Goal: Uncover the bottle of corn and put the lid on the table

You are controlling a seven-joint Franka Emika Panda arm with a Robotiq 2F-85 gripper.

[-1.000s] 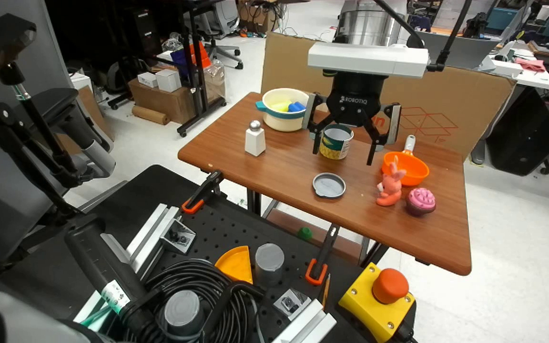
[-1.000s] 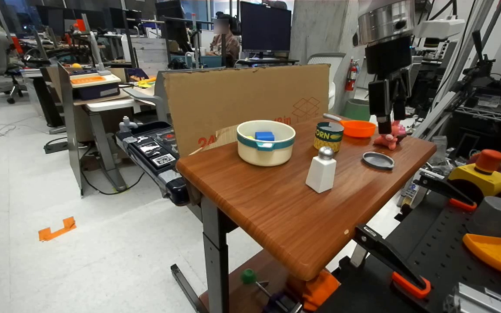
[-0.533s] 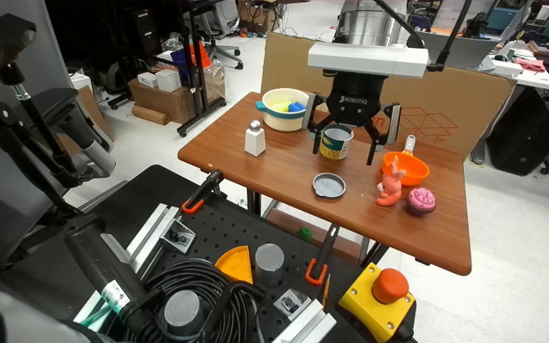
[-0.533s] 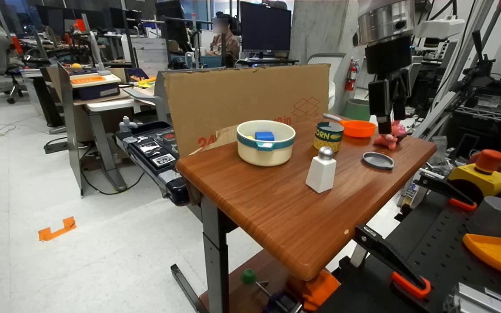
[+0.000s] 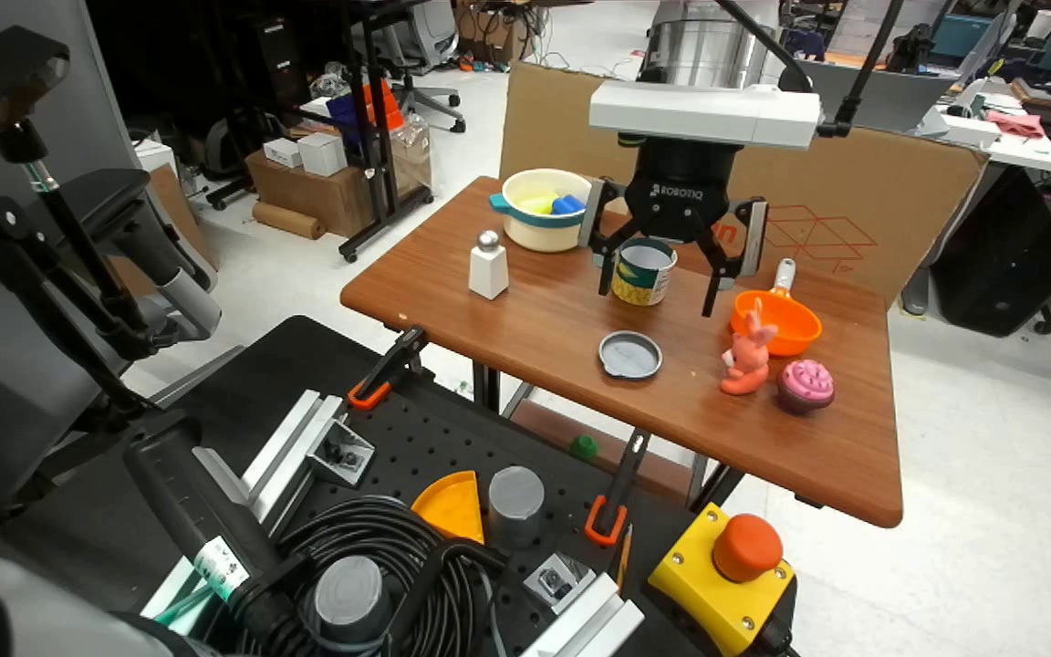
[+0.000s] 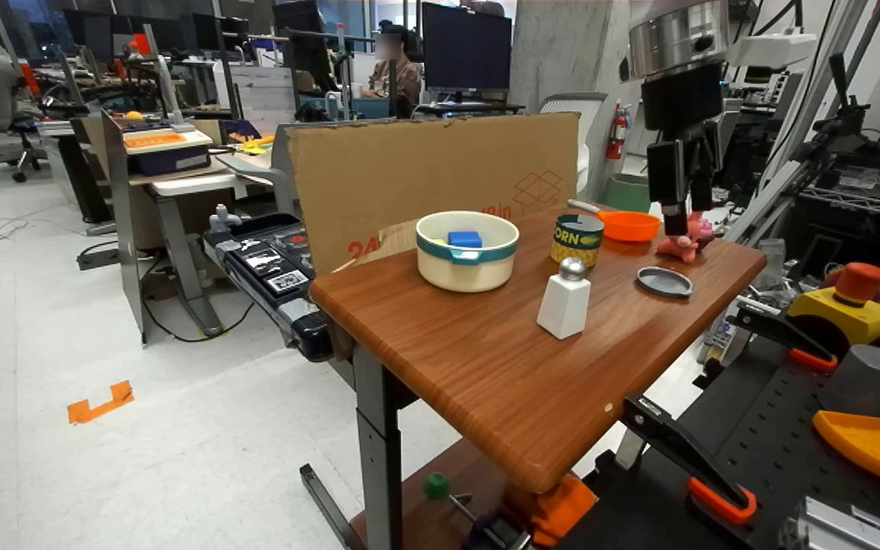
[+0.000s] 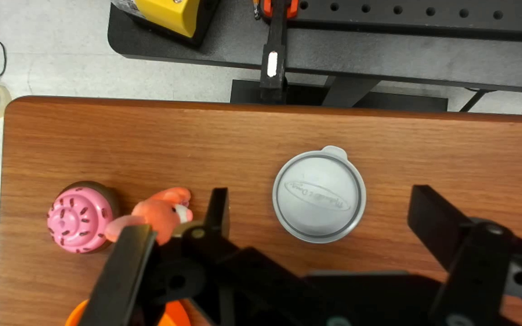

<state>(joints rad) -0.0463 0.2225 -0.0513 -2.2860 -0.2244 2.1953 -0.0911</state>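
Grey and flat, the round lid (image 7: 319, 197) lies on the reddish-brown wooden table (image 6: 448, 351) near the uncovered squat green-and-yellow corn jar (image 5: 642, 276) — as tasked, I judge — which is presumably why my black gripper (image 5: 656, 299) hangs empty, jaws wide apart.

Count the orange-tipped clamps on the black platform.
2, both at the edge of the platform facing the table: one clamp near the yellow button box, the other clamp farther along, nearer the white shaker. Cables cover part of the platform, so others may be hidden.
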